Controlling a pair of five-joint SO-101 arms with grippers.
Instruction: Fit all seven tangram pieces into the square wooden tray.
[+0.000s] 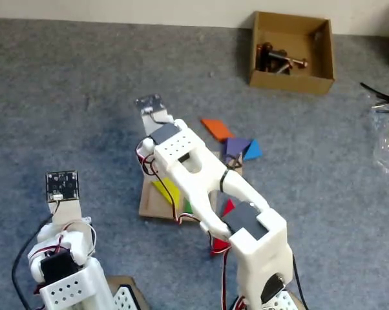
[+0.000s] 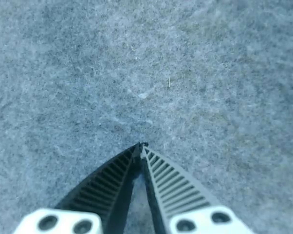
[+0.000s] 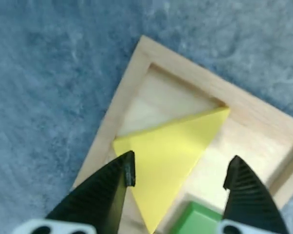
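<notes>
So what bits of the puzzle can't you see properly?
High view: the right arm covers most of the tray, so the pieces inside can't be counted.
High view: the red piece sits half under that arm.
Right wrist view: the green piece is cut off by the picture's edge.

No legible text, label, number or sign in any view. Yellow triangle [image 3: 171, 161], wooden tray [image 3: 119, 102], cardboard box [image 1: 288, 82]: plain surfaces. Camera board [image 1: 62, 185], left of frame: markings too small to read.
</notes>
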